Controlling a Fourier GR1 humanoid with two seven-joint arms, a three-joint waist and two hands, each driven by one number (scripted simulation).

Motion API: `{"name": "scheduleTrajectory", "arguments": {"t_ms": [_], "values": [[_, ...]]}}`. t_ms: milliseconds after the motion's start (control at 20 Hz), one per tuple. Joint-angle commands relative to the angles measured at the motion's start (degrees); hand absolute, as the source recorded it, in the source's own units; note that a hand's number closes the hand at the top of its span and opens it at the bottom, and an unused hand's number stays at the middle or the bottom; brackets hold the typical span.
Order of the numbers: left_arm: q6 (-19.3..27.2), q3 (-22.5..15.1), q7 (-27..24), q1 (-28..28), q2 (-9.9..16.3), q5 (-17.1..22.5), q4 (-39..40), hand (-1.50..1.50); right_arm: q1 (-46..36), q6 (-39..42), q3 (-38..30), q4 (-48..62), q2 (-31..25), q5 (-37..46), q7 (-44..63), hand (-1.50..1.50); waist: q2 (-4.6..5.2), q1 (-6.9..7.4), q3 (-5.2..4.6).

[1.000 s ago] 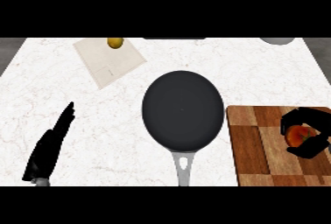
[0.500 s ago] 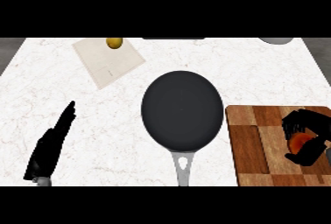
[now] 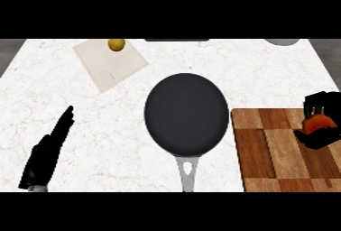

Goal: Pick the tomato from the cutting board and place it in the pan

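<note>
The orange-red tomato (image 3: 318, 122) shows between the curled fingers of my right hand (image 3: 324, 135), at the right edge of the view above the wooden cutting board (image 3: 273, 153). The hand covers most of it. The black pan (image 3: 186, 115) lies in the middle of the counter, its metal handle (image 3: 188, 173) pointing toward me, and nothing lies in it. The pan's right rim almost touches the board's left edge. My left hand (image 3: 47, 155) rests open at the lower left, fingers straight and pointing up the counter.
A pale square mat (image 3: 110, 65) lies tilted at the back left with a small yellow fruit (image 3: 117, 44) on its far corner. A grey round object (image 3: 283, 41) is cut off at the back right. A dark strip (image 3: 177, 39) sits at the back edge.
My right hand has closed round the tomato and moved up and toward the far right of the board, carrying it along. The left hand and the pan have stayed where they were.
</note>
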Motion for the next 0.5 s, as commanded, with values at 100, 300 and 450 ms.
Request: {"name": "scheduleTrajectory", "arguments": {"t_ms": [100,300,450], "values": [[0.2,0.5,-0.3,0.1,0.1,-0.2,-0.3,0.0,-4.8,-11.2,0.2,-11.5,3.8,0.8,-2.9,1.5,-0.05,0.5,-0.01],[0.1,-1.1,1.4,-2.2,-1.2,-1.2,0.7,0.0,-9.0,-9.5,3.0,-14.0,7.0,0.9,0.1,1.5,0.3,0.8,-0.02],[-0.8,1.1,-0.2,-4.5,-0.4,-0.1,4.6,0.0,-8.0,-9.4,4.2,-19.3,10.7,-0.7,1.9,1.5,0.29,0.29,-0.04]]}}
